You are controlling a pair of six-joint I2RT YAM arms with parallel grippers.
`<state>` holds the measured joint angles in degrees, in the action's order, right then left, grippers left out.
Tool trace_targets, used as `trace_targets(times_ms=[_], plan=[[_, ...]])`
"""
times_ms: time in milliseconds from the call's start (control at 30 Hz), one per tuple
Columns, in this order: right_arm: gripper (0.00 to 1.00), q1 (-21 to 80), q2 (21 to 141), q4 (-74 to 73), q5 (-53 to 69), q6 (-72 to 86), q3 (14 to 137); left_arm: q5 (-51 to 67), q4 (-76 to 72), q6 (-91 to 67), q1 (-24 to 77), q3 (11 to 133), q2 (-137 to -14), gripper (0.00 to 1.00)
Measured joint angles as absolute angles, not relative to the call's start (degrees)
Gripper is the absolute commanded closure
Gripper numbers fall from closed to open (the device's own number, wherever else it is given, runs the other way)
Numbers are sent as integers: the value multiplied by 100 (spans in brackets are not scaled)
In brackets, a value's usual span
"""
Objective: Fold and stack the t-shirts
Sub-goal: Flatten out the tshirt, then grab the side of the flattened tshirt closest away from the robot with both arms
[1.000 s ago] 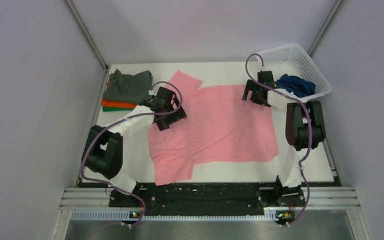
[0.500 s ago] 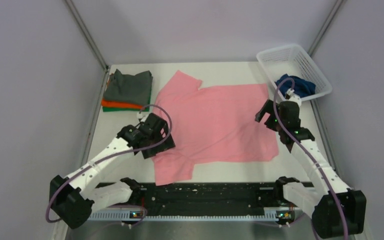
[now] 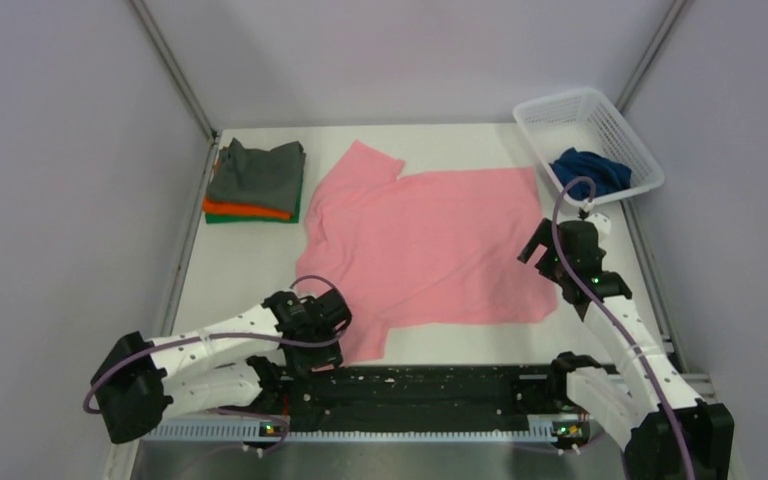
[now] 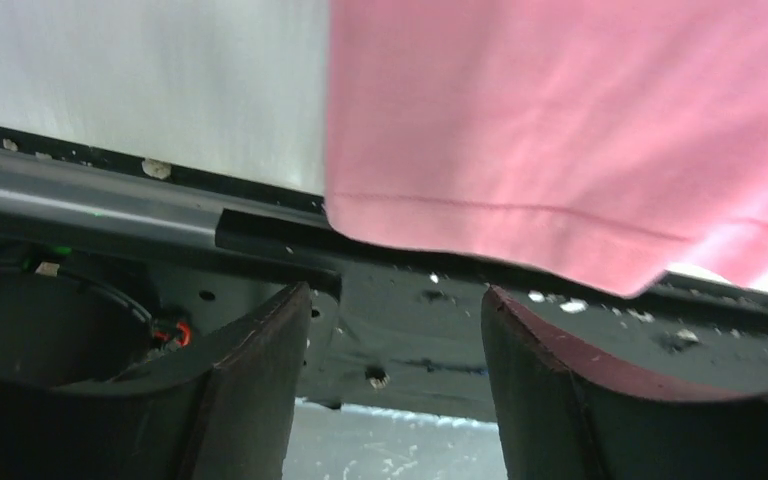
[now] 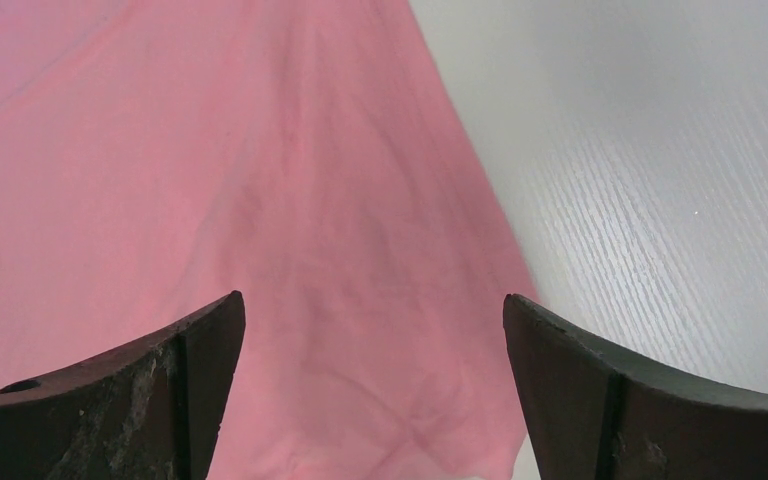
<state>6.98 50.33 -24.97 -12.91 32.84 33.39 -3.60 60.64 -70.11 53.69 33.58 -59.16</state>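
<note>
Hanging low at the near edge of the desk, the left gripper had its dark, blunt fingers spread, with nothing between them. Just beyond their tips lay the stitched hem of the near sleeve of the pink shirt, lapping onto the black, white-flecked rail. The right gripper was spread wide and empty above the shirt's right-hand edge. Under it the cloth was soft and faintly creased, and the bare white desk beside it showed a fine grain.

The pink shirt lay flat across the middle of the desk, with its sleeves toward the left arm and its straight bottom hem toward the right. At the far left corner sat a folded stack: grey shirt on orange shirt on green shirt. At the far right, a white plastic lattice basket held a crumpled navy shirt.
</note>
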Motion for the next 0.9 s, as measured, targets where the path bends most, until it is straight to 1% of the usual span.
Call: trace_targets(times_ms=[67, 167, 233, 333, 400, 433, 467, 600, 667, 767, 900], plan=[[1, 698, 5033, -2499, -1297, 3282, 3339, -440, 5872, -7175, 5369, 3116, -5927, 34], [1, 698, 5030, -2506, -1299, 3282, 3339, -589, 5660, -7406, 5369, 2954, -5981, 38], [1, 698, 5030, -2515, -1302, 3293, 3339, -707, 5450, -7544, 5369, 2840, -5988, 45], [1, 698, 4995, -2558, -1304, 3369, 3339, -714, 5269, -7673, 5374, 2788, -5977, 66], [1, 698, 4904, -2661, -1317, 3422, 3341, -692, 5098, -7710, 5384, 2786, -5992, 87], [1, 698, 4858, -2714, -1345, 3452, 3341, -685, 5019, -7747, 5393, 2797, -6018, 95], [2, 698, 4803, -2797, -1387, 3492, 3341, -676, 4965, -7758, 5402, 2810, -6038, 100], [3, 698, 4532, -3336, -1623, 3763, 3343, -711, 5026, -7703, 5411, 2915, -6152, 100], [3, 698, 4348, -3653, -1680, 3970, 3343, -910, 5000, -7629, 5404, 3004, -6165, 100], [10, 698, 3854, -4075, -1691, 4416, 3260, -1083, 4974, -7476, 5393, 3164, -6121, 100], [20, 698, 3153, -4278, -1575, 5054, 2799, -1232, 4928, -7199, 5393, 3428, -5863, 100]])
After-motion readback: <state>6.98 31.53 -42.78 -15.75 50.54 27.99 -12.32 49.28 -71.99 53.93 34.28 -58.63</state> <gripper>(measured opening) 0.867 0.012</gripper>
